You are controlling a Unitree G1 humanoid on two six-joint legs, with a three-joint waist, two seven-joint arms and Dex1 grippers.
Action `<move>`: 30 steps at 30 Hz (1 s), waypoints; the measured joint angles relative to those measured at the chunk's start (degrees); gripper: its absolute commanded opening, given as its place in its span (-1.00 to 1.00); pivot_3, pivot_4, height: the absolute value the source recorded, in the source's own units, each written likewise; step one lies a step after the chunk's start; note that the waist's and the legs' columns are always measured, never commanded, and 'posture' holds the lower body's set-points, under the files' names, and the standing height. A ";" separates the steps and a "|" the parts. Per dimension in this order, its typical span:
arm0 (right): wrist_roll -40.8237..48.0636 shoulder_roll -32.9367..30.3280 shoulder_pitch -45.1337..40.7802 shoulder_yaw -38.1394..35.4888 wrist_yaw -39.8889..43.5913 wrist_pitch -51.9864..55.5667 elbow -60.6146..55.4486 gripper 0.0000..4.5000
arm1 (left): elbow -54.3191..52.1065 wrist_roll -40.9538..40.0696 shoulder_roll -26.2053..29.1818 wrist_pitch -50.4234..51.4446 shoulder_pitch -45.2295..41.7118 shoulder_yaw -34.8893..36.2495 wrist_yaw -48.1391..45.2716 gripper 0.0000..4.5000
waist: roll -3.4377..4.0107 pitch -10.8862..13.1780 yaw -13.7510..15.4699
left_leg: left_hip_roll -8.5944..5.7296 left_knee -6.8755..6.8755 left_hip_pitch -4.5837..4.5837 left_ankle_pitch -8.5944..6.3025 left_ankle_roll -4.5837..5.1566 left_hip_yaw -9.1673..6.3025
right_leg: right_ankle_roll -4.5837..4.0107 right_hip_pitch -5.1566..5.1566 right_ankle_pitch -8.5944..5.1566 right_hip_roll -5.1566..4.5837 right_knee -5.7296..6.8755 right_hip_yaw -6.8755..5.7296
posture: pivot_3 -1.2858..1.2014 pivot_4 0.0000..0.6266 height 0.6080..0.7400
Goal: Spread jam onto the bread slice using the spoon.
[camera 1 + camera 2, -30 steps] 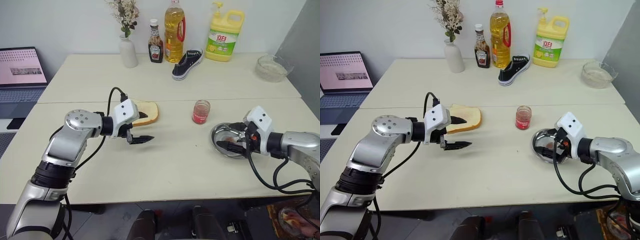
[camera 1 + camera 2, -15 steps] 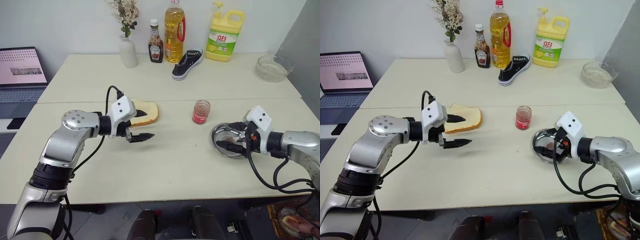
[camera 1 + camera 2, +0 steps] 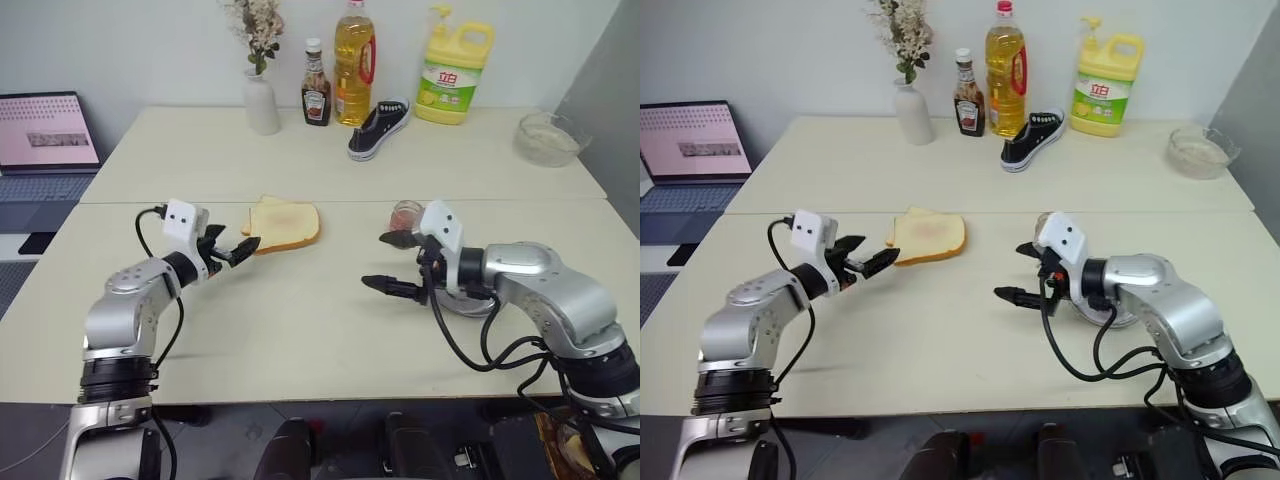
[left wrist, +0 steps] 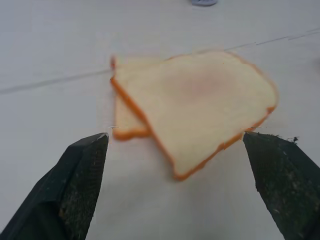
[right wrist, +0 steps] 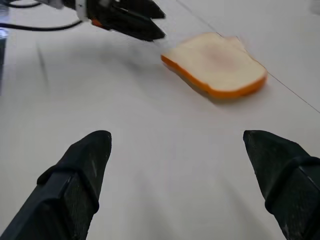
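Judging from the faint pink smear on the top slice, some jam spread already: left pincer [image 3: 232, 249] splayed, empty beside bread; right pincer [image 3: 388, 262] splayed, empty, fronting jam jar [image 3: 404, 215]; spoon unseen.

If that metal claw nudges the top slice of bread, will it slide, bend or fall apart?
The bread slice lies partly on a second slice, so a nudge would probably slide it off. It looks thick and soft, so likely light, bending or denting under the open left gripper's hard fingers rather than crumbling.
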 measured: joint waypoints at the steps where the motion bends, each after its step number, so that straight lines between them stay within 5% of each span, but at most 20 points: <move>1: -0.36 0.37 -0.27 0.31 0.11 -0.45 0.79 0.99 | 0.71 -0.67 -1.24 0.12 -0.04 0.64 0.83 1.00 | 0.00 0.00 0.16 | -0.03 0.01 0.00 0.00 0.00 0.01 | 0.00 0.00 0.00 -0.04 -0.02 0.01 | 0.03 -0.52 1.00; 17: -2.38 1.29 -0.12 -0.10 -0.39 -1.49 1.72 0.99 | 15.27 -5.11 -8.24 -0.04 -8.79 -0.16 1.39 1.00 | -0.02 -0.02 0.08 | -0.13 0.04 0.04 0.00 -0.01 0.02 | 0.00 -0.01 0.01 0.04 0.07 0.01 | 0.03 -0.52 1.00; 21: -2.35 0.53 0.45 -0.61 -0.87 -0.75 1.09 1.00 | 17.19 -4.52 -7.75 -0.44 -9.72 -0.39 0.85 0.62 | -0.02 -0.02 -0.07 | -0.13 0.05 0.04 0.00 -0.01 0.02 | 0.00 0.00 0.01 0.04 0.07 0.01 | 0.03 -0.52 1.00; 30: -2.25 0.18 1.02 -1.19 -1.62 -0.39 0.61 1.00 | 18.96 -3.76 -7.37 -1.34 -9.73 -0.40 0.64 -0.63 | -0.02 -0.02 -0.13 | -0.12 0.04 0.04 0.00 -0.01 0.02 | 0.01 0.00 0.01 0.03 0.06 0.01 | 0.03 -0.52 1.00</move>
